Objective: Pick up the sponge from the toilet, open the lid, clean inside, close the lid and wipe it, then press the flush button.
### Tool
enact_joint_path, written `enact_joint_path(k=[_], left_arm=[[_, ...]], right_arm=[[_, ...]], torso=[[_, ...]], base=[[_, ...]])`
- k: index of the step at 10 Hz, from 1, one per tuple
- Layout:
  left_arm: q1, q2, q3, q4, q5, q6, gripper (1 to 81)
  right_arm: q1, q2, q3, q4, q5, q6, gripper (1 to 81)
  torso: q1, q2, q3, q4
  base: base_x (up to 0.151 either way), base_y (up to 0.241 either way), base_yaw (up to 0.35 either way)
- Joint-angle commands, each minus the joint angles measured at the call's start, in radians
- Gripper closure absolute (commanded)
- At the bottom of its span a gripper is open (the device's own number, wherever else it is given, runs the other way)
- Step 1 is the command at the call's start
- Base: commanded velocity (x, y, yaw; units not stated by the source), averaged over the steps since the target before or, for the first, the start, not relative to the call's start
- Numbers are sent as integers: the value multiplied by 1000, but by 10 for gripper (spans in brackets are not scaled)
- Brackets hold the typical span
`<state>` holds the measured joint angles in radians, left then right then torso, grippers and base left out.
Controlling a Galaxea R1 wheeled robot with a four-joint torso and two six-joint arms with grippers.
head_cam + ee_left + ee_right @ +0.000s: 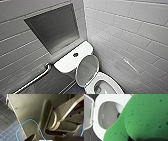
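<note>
Over the toilet (113,80) bowl, the sponge (144,116) in the right fingers' (142,139) grasp; the lid (87,68) upright, underside bowlward.

A thin blue cable (30,119) loops over the robot's dark grey panel (31,109).

The right arm reaches out over the open toilet (99,130), with its wrist turned down toward the bowl. The right gripper (139,139) is clamped on the sponge (144,116), which bulges close against the wrist. Only a dark bit of the gripper peeks out at the sponge's edge, and the fingers are covered by it. The left wrist faces down at the floor (7,125), close beside the robot's own dark plate (31,111) and jointed bar (70,110). A thin blue cable (37,125) loops across the plate.
</note>
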<state>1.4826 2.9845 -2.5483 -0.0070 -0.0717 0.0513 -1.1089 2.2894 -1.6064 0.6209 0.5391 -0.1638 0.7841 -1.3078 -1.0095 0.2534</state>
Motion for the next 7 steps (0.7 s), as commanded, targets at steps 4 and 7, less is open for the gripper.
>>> enact_joint_path(k=[4,7], left_arm=[[17,-7,-4,4,84,5,10],[15,-5,-6,4,84,5,10]], right_arm=[[270,-13,188,345,-31,-440,811],[394,89,69,598,-33,-664,811]], torso=[[0,0,0,0],[0,0,0,0]], base=[[0,0,0],[0,0,0]])
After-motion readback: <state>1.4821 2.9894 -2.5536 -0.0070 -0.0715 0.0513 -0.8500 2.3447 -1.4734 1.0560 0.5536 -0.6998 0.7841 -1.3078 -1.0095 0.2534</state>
